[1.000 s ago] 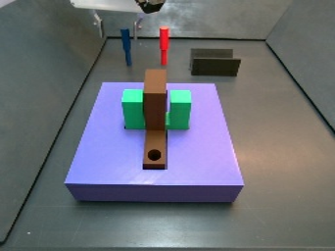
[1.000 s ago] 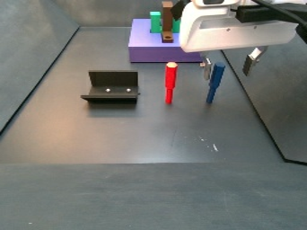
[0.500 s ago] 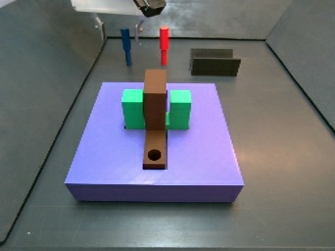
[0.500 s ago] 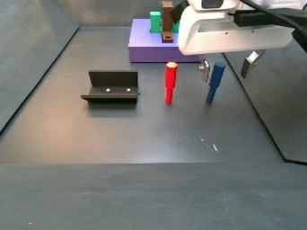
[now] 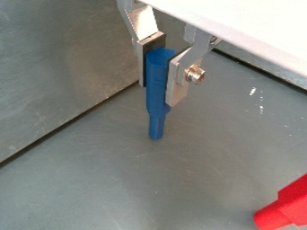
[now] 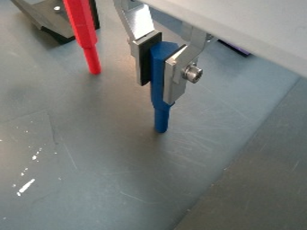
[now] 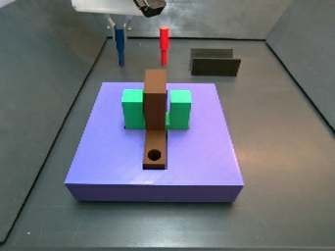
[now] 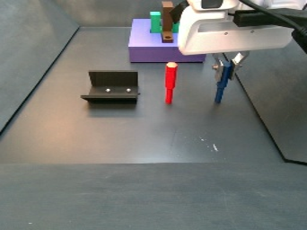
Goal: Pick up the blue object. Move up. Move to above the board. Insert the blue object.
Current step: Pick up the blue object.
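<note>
So the silver two-finger gripper (image 5: 163, 61) is clamped on the top of the thin blue peg (image 5: 155, 99), upright on the grey floor beside the red peg (image 6: 82, 34). I'd lift straight up, no tilt, before heading to the brown plank (image 7: 155, 116).

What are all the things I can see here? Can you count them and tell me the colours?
blue object: one, blue, upright between the fingers, far from the board.
red peg: one, red, standing on the floor beside the blue object.
board: one, brown, lying on the purple slab, round hole near one end.
green block: one, green, around the board.
purple slab: one, purple, on the floor.
fixture: one, dark, on the floor.
gripper: one, silver fingers with dark pads, closed on the blue object's upper part.
</note>
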